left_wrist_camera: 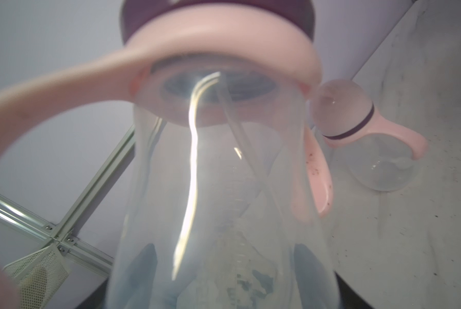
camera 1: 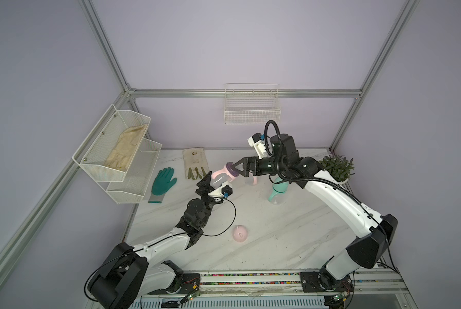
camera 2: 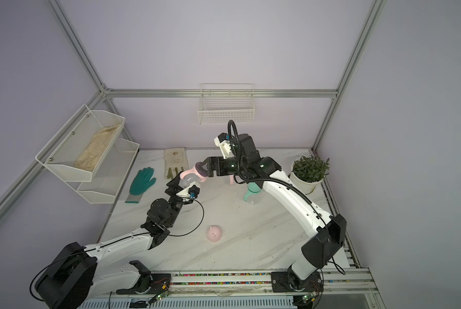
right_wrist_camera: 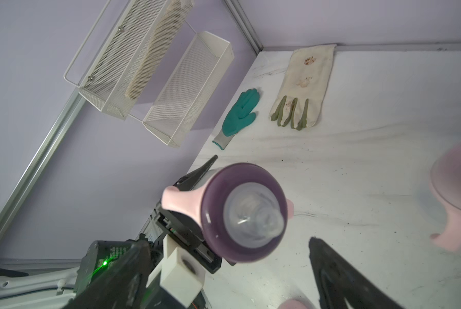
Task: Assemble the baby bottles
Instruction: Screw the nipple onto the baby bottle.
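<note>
Pink baby bottle is hanging tilted above the surface, left end effector clamping its clear body, right end effector gaping just short of the purple collar, seemingly finishing that fitting; next probably calls for fetching the pink dome cap.

bottles 3 | loose cap 1 | table gloves 2 | plant 1

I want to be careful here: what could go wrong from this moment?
1. The pink bottle hangs tilted in the left claw alone, on its smooth clear body; it may slip.
2. The right claw stands open just short of the purple collar; moving forward may knock it.
3. The right arm passes over the mint bottle and may knock it.
</note>
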